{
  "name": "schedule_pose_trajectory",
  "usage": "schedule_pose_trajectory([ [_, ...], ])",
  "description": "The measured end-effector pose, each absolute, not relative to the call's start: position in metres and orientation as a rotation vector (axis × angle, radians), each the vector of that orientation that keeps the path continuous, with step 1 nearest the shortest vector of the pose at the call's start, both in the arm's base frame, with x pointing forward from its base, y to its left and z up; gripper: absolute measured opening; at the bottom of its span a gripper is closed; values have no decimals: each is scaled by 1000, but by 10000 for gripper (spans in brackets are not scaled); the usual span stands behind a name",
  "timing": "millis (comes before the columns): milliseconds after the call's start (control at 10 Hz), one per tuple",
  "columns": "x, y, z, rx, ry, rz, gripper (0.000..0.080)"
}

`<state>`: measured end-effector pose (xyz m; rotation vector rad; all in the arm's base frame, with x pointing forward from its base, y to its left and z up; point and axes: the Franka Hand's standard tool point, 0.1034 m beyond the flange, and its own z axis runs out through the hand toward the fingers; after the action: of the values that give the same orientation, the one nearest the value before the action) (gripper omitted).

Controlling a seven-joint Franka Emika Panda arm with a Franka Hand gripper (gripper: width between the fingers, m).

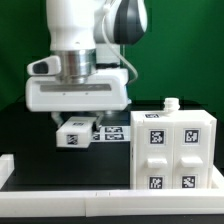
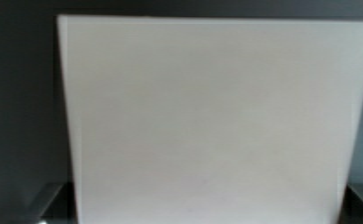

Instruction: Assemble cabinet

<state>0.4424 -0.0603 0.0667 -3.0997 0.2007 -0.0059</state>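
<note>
Claw point(image 1: 75, 127): clenched on the white part point(image 1: 75, 134), which is held between the dark fingers point(image 2: 43, 204); seen at the exterior view's left, low over the table point(image 1: 30, 150).
White part: small tagged block. In the wrist view it fills most of the frame as a plain white face point(image 2: 204, 110). Whether it touches the table cannot be told.
Cabinet point(image 1: 175, 150): stood upright on the table at the exterior view's right, on the near side. Square tags are seen on its faces, and a small nub point(image 1: 170, 101) on top. It is kept apart from the claw.
Marker board point(image 1: 115, 133): laid flat, farther back, between the white part and the cabinet.
White rail point(image 1: 90, 203): run along the near edge.
</note>
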Motion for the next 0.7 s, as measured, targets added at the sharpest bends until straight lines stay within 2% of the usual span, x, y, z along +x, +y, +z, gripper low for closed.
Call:
schedule_pose_trajectory([
  [200, 457, -32, 103, -3071, 184, -1, 560],
  [400, 472, -12, 132, -3064, 186, 2, 560],
  [600, 490, 9, 148, -3102, 137, -7, 560],
  [700, 490, 10, 148, -3099, 127, -12, 560],
])
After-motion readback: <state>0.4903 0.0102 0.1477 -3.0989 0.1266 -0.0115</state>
